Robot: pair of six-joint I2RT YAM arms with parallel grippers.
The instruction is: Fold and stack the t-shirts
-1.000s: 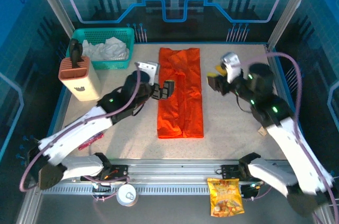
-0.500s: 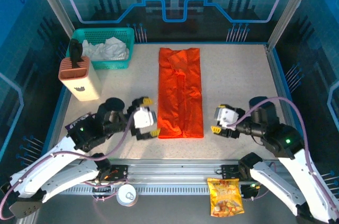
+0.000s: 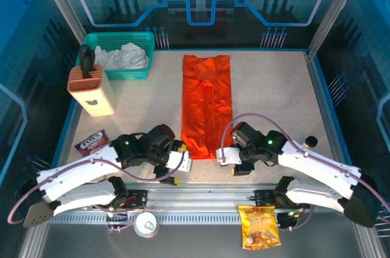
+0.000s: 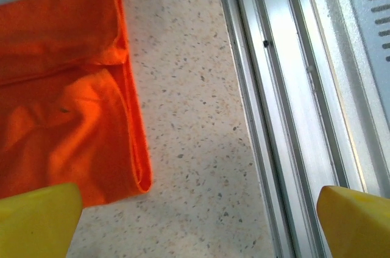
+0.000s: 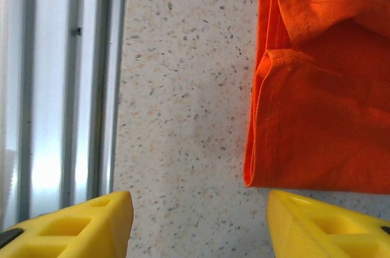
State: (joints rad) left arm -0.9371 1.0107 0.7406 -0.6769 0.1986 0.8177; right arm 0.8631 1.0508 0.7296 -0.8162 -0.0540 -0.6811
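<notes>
Left end effector (image 3: 177, 162): jaws wide apart and empty, low at the shirt's near-left corner. In its wrist view (image 4: 195, 221) that corner lies between the yellow fingertips (image 4: 36, 216).
Right end effector (image 3: 229, 159): also spread and empty, mirrored at the near-right corner, which sits between its fingertips (image 5: 67, 224) in its wrist view (image 5: 198, 227).
Why there: each seems set to pinch one hem corner, so the pair can lift the hem together for a crosswise fold.
T-shirt (image 3: 207, 105): orange, flat mid-surface as a long narrow strip with the sides folded in and one short end nearest the arms.
Surface (image 3: 274, 99): a bare speckled band between that end and the rail (image 3: 201, 200) leaves room for the fingers.
Basket (image 3: 119, 39): far left, well apart.
</notes>
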